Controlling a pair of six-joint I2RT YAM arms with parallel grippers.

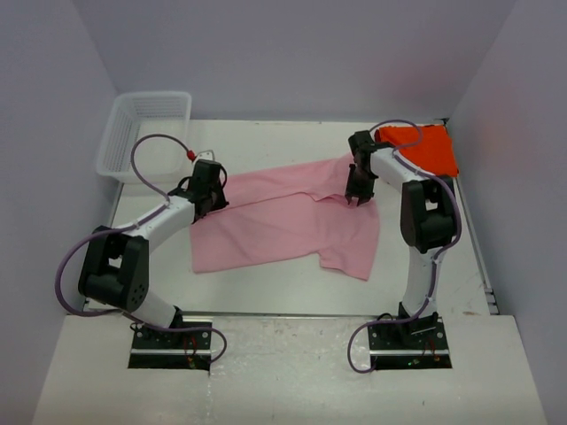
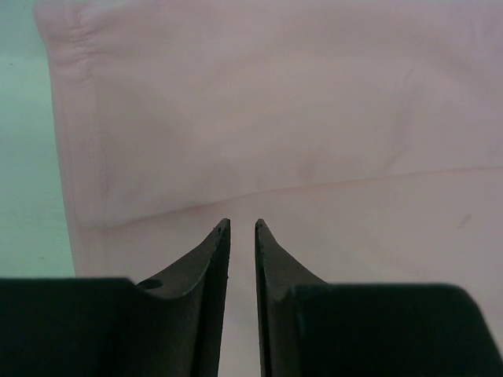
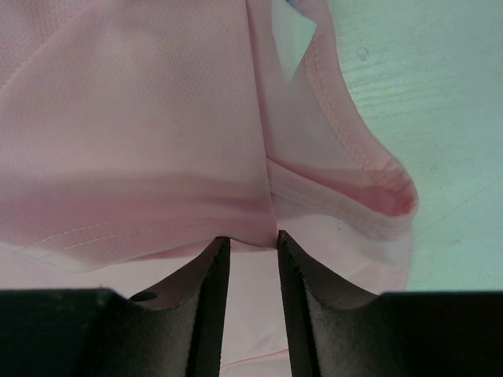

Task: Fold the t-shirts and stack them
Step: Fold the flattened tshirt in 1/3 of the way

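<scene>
Pink shirt point(image 1: 283, 226): soft thin knit, spread across the middle of the table point(image 1: 443, 266). It is laid askew, in an irregular outline with shallow creases, and one lobe is extended toward the near right. In the right wrist view a fine mesh weave is made out in the cloth.

Red shirt point(image 1: 423, 146): bright orange-red, plain, gathered into a compact, roughly four-sided shape. It is set in the far right corner of the table, apart from the pink one and partly hidden by the right arm.

Basket point(image 1: 120, 133): white plastic lattice, rectangular with rounded corners, placed at the far left corner.

Left gripper point(image 1: 210, 197): held above the left edge of the pink shirt. Its fingers point(image 2: 212, 259), dark and tapered, are brought almost together, with only a narrow slit between them. A layered edge of cloth is seen running to the tips, and a stitched hem is seen at the left beside bare table. Whether cloth is pinched cannot be told.

Right gripper point(image 1: 357, 195): set down on the far right part of the pink shirt. Its fingers point(image 3: 206, 275) are held somewhat apart, and a raised pleat is seen leading down into the gap. A double-stitched edge is curled to a rounded point just to the right. Whether the pleat is pressed cannot be told.
</scene>
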